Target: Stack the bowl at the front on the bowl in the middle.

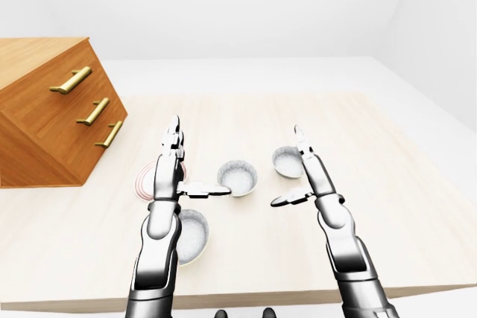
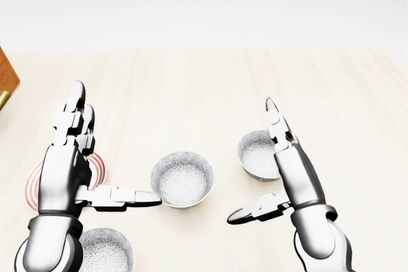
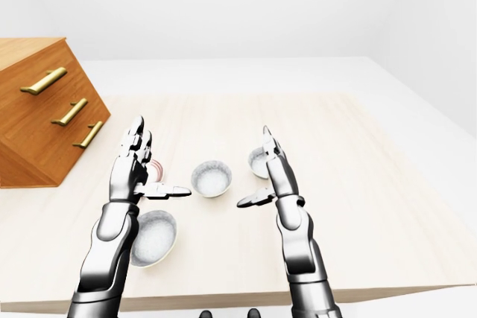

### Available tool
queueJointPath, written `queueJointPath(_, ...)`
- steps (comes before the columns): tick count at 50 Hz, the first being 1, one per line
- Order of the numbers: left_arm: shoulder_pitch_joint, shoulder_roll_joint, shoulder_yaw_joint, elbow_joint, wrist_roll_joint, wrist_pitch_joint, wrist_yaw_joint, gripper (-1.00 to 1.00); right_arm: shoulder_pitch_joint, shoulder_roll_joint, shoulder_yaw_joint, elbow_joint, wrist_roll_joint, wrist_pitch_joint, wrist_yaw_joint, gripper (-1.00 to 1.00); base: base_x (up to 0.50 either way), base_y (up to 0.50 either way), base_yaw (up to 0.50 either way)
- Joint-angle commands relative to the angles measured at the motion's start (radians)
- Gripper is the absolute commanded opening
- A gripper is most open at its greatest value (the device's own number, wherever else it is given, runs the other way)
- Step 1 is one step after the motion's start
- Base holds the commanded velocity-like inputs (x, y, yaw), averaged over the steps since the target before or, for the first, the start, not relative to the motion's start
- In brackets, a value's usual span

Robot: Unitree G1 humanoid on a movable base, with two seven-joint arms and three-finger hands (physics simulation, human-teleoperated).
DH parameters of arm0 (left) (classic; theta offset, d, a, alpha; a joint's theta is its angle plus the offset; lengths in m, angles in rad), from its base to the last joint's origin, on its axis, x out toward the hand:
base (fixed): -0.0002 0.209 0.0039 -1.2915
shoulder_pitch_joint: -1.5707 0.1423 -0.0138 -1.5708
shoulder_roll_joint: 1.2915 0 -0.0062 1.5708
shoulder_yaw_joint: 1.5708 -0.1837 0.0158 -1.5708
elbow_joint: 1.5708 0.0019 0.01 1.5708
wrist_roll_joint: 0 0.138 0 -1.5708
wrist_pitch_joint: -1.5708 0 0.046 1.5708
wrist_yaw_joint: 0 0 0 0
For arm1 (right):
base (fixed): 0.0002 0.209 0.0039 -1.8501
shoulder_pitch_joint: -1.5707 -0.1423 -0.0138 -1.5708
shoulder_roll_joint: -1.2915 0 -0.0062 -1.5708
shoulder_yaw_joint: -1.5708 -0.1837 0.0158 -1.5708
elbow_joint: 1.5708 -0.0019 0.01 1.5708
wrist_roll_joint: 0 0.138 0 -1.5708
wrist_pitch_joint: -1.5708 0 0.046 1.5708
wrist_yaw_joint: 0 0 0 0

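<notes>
Nearby, striped plate (image 2: 33, 183), wooden drawer chest (image 1: 52, 109)

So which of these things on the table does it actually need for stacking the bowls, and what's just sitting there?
Needed:
- near bowl, lowest in the views, to be lifted
- middle bowl, to receive it
- left hand and right hand, both open, holding nothing

Just lying about:
- far bowl
- red-ringed plate, mostly behind the left hand
- wooden drawer chest
- table

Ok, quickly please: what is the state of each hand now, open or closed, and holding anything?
Left hand: open, fingers extended, holding nothing.
Right hand: open, fingers extended, holding nothing.
</notes>
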Motion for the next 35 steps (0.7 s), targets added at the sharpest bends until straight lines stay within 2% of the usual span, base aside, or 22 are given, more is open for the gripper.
queueJointPath(1,-0.001,0.0,-0.001,0.003,0.002,0.0,0.0,1.0,0.0,0.005,0.005,0.007,-0.014,0.0,-0.011,1.0,0.18,0.0,0.0)
queueJointPath(5,-0.001,0.0,-0.001,0.002,0.003,0.0,-0.001,1.0,-0.016,-0.01,0.008,0.046,-0.075,-0.016,-0.046,1.0,0.0,0.0,0.0)
queueJointPath(10,0.008,-0.002,-0.006,-0.015,0.007,0.0,-0.003,1.0,-0.062,-0.038,0.021,0.147,-0.24,-0.038,-0.098,1.0,0.0,0.0,0.0)
queueJointPath(14,0.015,-0.003,-0.009,-0.025,0.009,0.0,-0.005,1.0,-0.165,-0.047,0.035,0.323,-0.388,-0.014,-0.151,1.0,0.0,0.0,0.0)
queueJointPath(16,0.016,-0.004,-0.009,-0.027,0.01,0.0,-0.006,1.0,-0.215,-0.056,0.041,0.408,-0.449,-0.018,-0.188,1.0,0.0,0.0,0.0)
queueJointPath(19,0.016,-0.003,-0.008,-0.026,0.009,0.0,-0.007,1.0,-0.273,-0.066,0.048,0.524,-0.519,0.0,-0.177,1.0,0.0,0.0,0.0)
queueJointPath(21,0.016,-0.003,-0.007,-0.024,0.009,0.0,-0.007,1.0,-0.302,-0.07,0.042,0.555,-0.542,0.0,-0.165,1.0,0.0,0.0,0.0)
queueJointPath(26,0.021,-0.002,-0.005,-0.037,0.009,0.0,-0.008,1.0,-0.355,-0.089,0.035,0.537,-0.6,0.0,0.015,1.0,0.0,0.0,0.0)
queueJointPath(28,0.021,-0.002,-0.006,-0.037,0.011,0.0,-0.007,1.0,-0.387,-0.101,0.032,0.51,-0.628,0.0,0.123,1.0,0.0,0.0,0.0)
queueJointPath(30,0.02,-0.003,-0.007,-0.033,0.012,0.0,-0.007,1.0,-0.416,-0.121,0.031,0.472,-0.669,0.0,0.268,1.0,0.0,0.0,0.0)
queueJointPath(31,0.02,-0.002,-0.007,-0.029,0.013,0.0,-0.007,1.0,-0.441,-0.148,0.039,0.443,-0.723,0.0,0.411,1.0,0.0,0.0,0.0)
queueJointPath(32,0.019,-0.002,-0.007,-0.026,0.012,0.0,-0.008,1.0,-0.445,-0.155,0.035,0.425,-0.756,0.0,0.481,1.0,0.0,0.0,0.0)
queueJointPath(35,0.01,-0.001,-0.003,-0.006,0.011,0.0,-0.008,1.0,-0.511,-0.171,0.001,0.392,-0.818,0.0,0.611,1.0,0.0,0.0,0.0)
